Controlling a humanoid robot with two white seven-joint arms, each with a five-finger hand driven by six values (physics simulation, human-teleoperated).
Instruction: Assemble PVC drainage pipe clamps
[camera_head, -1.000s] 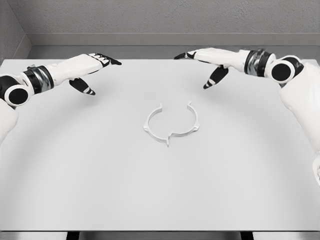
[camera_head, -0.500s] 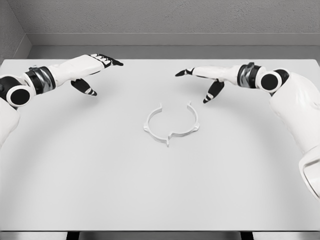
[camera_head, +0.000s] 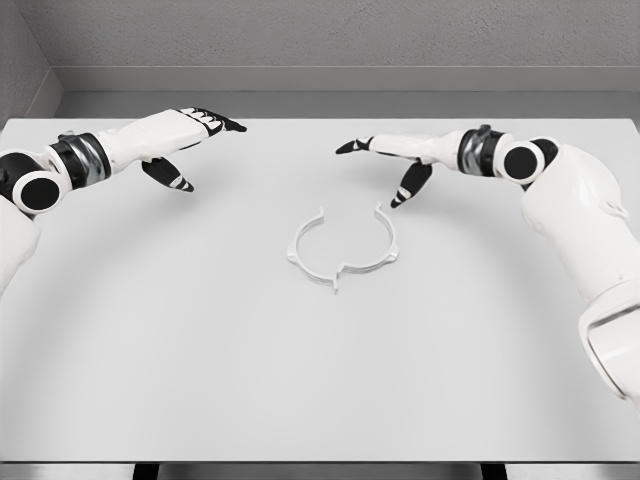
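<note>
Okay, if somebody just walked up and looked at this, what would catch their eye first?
Probably the white clamp, an open ring lying alone at the middle of the pale table, touched by nothing. Next, the two hands above it with black-tipped fingers spread: the left hand over the far left of the table, the right hand just beyond the clamp's right side.

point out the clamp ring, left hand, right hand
clamp ring (camera_head: 318, 273), head view, on its front left arc
left hand (camera_head: 185, 135), head view, on the back of the hand
right hand (camera_head: 395, 155), head view, on the back of the hand
</note>
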